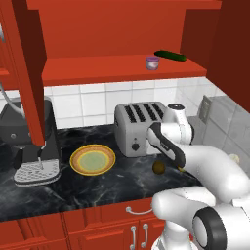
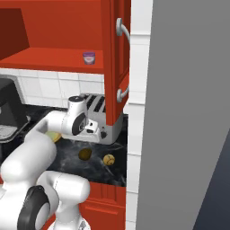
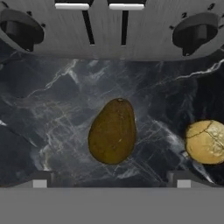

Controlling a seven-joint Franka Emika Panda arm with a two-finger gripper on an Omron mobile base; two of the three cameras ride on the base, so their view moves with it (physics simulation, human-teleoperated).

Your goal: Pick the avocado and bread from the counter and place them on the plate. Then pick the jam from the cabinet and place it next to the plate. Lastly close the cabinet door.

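The first step, picking the avocado (image 3: 112, 131), is in hand. It lies on the desk (image 3: 52, 113) before the toaster (image 3: 109, 26), bread (image 3: 205, 142) beside it. Fingers (image 3: 39, 180) are spread, straddling it from above. Next, I judge: descend, close, then carry to the plate (image 1: 93, 159).

Glossy white rounded arm segments, dark grey joint rings.

Bare counter (image 3: 52, 131) around avocado (image 3: 112, 131); bread (image 3: 205, 141) beside, toaster (image 3: 109, 26) behind.
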